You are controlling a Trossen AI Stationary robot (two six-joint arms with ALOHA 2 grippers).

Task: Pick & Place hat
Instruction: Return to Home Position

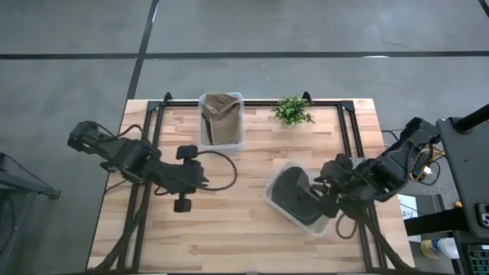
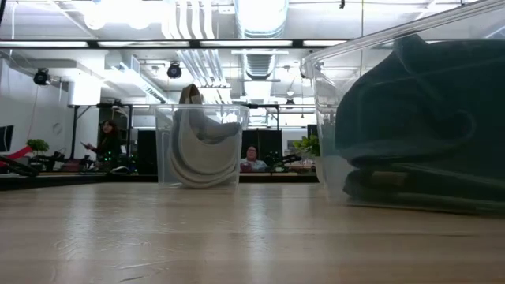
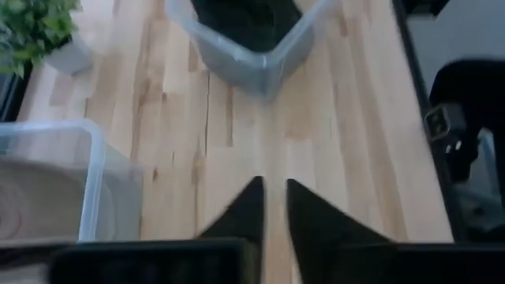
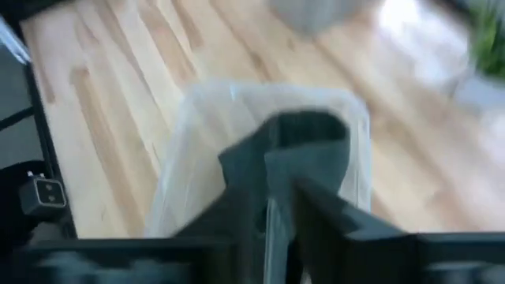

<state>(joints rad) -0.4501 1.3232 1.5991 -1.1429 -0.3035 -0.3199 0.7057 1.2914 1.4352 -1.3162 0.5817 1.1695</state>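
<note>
**What I see around the workspace**

I see a small green plant near the far edge of the wooden table. In the low view, two people stay in the room behind, one standing and one seated.

We are seeing a table of pale planked wood with a smooth, faintly glossy finish. Two bins, one at the back and one near the right arm, are showing clear, shiny plastic walls. The tan hat and the dark hat are looking like soft matt cloth.
</note>
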